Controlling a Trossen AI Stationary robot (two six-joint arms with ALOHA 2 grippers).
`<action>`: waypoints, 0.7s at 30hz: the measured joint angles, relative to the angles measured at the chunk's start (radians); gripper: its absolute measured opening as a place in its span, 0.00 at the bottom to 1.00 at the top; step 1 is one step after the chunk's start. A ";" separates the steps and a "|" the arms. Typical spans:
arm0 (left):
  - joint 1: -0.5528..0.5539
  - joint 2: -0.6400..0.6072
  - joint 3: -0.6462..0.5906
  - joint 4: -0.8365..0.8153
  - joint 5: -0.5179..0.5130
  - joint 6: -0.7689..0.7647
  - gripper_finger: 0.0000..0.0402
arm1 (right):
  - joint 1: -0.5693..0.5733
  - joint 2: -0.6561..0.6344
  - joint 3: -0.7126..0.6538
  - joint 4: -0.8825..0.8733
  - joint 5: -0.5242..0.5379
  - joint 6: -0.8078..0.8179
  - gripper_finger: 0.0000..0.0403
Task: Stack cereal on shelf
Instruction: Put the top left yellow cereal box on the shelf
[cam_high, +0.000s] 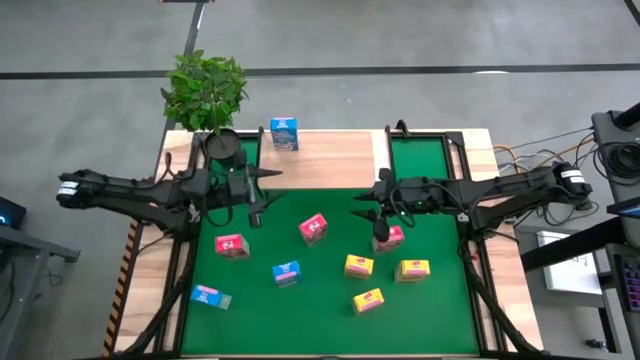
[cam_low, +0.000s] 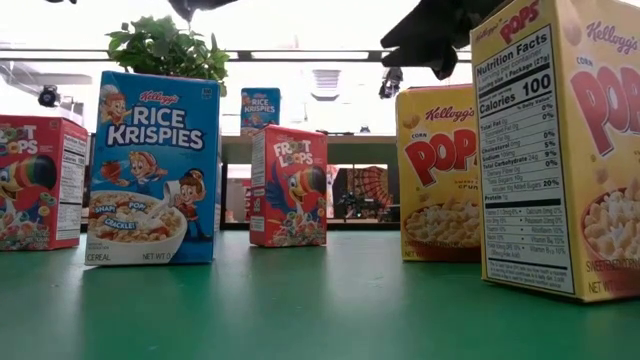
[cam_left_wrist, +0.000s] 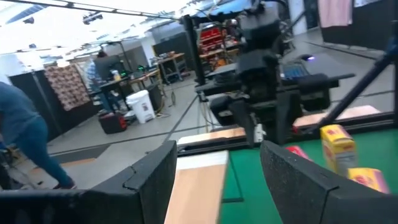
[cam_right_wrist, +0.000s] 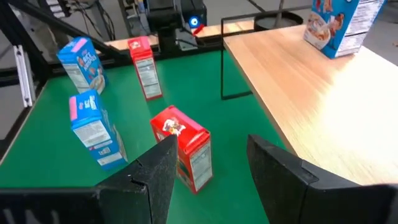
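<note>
- Overhead, one blue cereal box (cam_high: 284, 133) is seen standing on the shelf (cam_high: 330, 160) at upper centre; eight more are scattered over the green bench (cam_high: 320, 320) below. The left claw (cam_high: 262, 195) is held centre-left, the right claw (cam_high: 372, 205) centre-right, well above a red box (cam_high: 390, 237); neither is seen carrying anything.
- At bench level, a Rice Krispies box (cam_low: 152, 168) is shown at left and a Froot Loops box (cam_low: 288, 186) at centre.
- Past the left wrist, spread, empty fingers (cam_left_wrist: 155, 174) are seen.
- Past the right wrist, parted, empty fingers (cam_right_wrist: 163, 171) are seen well above a red box (cam_right_wrist: 183, 149). Such cartons are judged light, stiff but crushable; a hold across the narrow sides is advised.
</note>
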 joint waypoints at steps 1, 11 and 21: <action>-0.008 -0.002 -0.002 -0.002 -0.001 -0.009 0.54 | 0.000 0.007 0.013 -0.010 0.000 -0.001 0.45; -0.121 -0.011 -0.012 -0.027 -0.003 -0.072 0.54 | 0.000 0.115 0.176 -0.241 -0.001 0.016 0.45; -0.131 -0.016 0.004 -0.027 -0.012 -0.045 0.54 | 0.014 0.230 0.408 -0.587 -0.025 0.033 0.45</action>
